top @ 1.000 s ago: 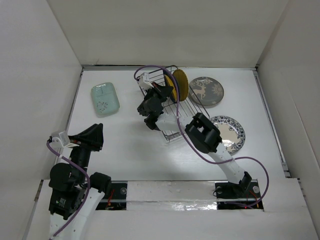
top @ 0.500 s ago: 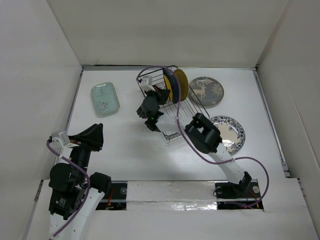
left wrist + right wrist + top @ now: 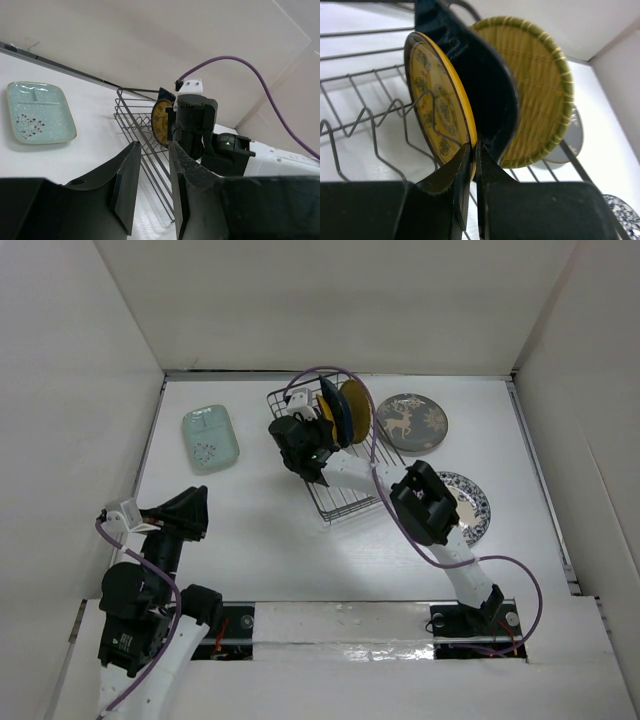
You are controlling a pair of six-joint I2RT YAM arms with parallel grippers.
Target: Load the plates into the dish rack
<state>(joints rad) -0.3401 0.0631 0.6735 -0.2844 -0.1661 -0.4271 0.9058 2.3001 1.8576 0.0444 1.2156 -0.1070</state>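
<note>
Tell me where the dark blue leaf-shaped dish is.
In the right wrist view the dark blue leaf-shaped dish stands upright in the dark wire dish rack, between the yellow patterned round plate and the yellow woven-textured round plate, at the rack's far end.

Right arm, mine: elbow (image 3: 428, 502) swung rightward; right gripper (image 3: 473, 146) lowered over the dish rack (image 3: 345, 492). Pinched yellow plate (image 3: 437, 107): now upright beside the dark blue leaf dish (image 3: 480, 85). Rack's far-left corner now uncovered.
</note>
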